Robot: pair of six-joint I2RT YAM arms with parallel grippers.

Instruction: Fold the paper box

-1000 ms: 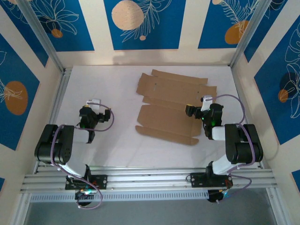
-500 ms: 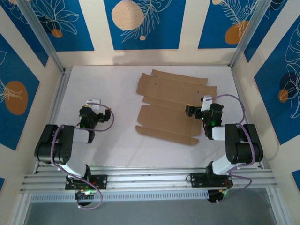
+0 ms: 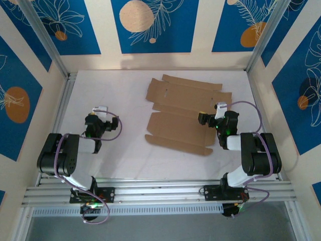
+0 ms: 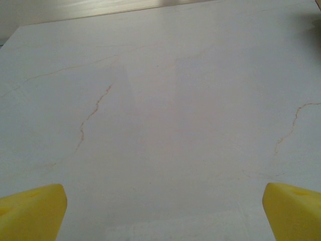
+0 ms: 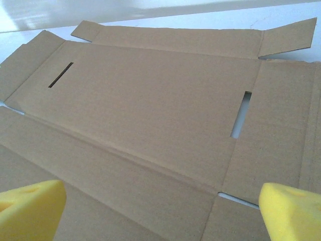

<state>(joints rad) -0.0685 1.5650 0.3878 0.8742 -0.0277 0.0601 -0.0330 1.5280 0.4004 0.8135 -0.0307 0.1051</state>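
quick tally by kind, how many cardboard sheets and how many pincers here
box: 1, flat and unfolded
pincers: 2, left pincer and right pincer, both open
total: 3

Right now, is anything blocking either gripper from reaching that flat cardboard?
Nothing visible. The right gripper hangs open just over the paper box's right edge. The left gripper, also open, has bare white table between it and the box.
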